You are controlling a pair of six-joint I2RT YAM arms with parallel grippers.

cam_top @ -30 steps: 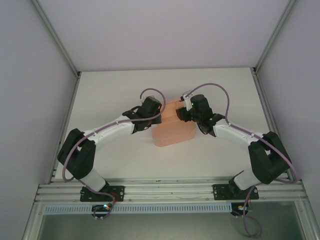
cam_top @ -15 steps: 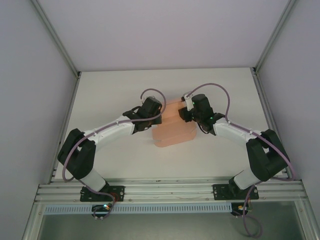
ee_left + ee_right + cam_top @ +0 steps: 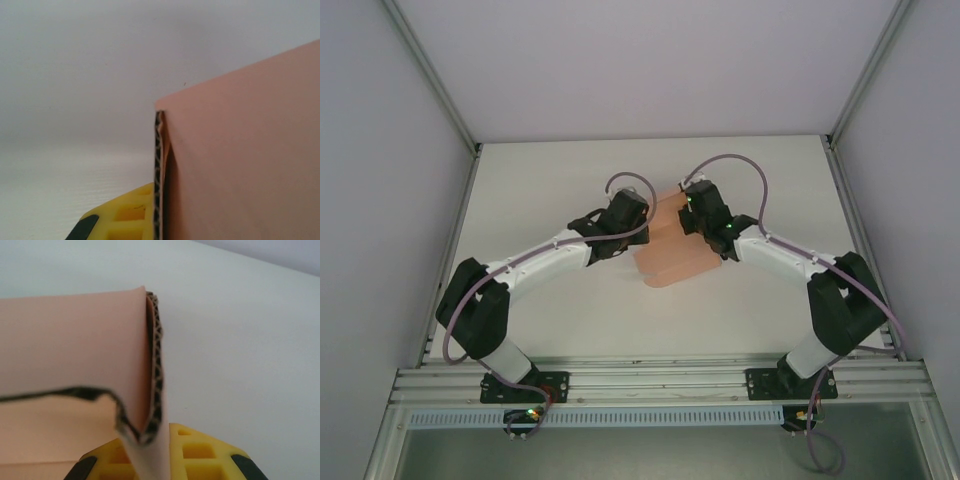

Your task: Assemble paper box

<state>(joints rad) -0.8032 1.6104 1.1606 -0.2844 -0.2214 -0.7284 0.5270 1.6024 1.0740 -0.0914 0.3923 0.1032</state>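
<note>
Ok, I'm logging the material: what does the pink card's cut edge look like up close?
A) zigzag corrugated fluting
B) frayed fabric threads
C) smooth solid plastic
A: the paper box shows dark zigzag fluting along its cut edge in both wrist views.

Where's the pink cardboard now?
From above, the paper box is at the centre of the table, between the left gripper on its left and the right gripper on its right.

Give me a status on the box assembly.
Done: at least one flap is folded over, seen at the right wrist. In hand: the paper box sits between the left gripper and right gripper, each at a side edge. Left: it is not yet a closed box, so more folding looks needed.
</note>
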